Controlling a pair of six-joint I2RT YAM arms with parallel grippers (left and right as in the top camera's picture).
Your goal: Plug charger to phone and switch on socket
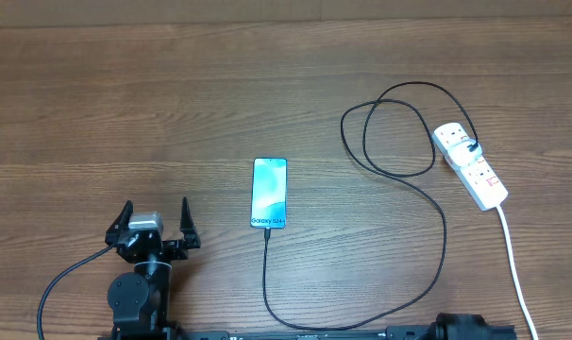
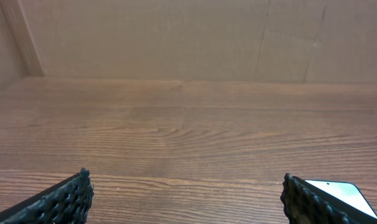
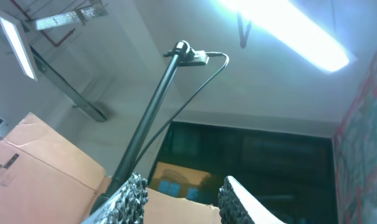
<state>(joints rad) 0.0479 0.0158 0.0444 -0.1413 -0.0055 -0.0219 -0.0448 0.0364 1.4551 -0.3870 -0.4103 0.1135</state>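
The phone (image 1: 269, 193) lies flat on the wooden surface (image 1: 126, 94) near its middle, bright blue screen up, the white strip at its near end. The charger (image 1: 444, 236) meets that near end with its small plug tip; at this size I cannot tell whether it is fully seated. From there the thin black cable runs toward the robot, bends right along the near edge, climbs back and loops in coils just left of the socket (image 1: 471, 166). The socket lies at an angle at the far right, with a white plug in its far end and a white cord (image 1: 515, 274) trailing off its near end; its switch position is too small to read. The left pincer (image 1: 156, 206) sits low at the near left, well apart from the phone, fingers spread wide with nothing between them; its wrist view shows bare wood and a corner of the phone at the right edge. The right pincer (image 3: 183, 180) points up at a ceiling light (image 3: 288, 31), fingers apart and holding nothing.
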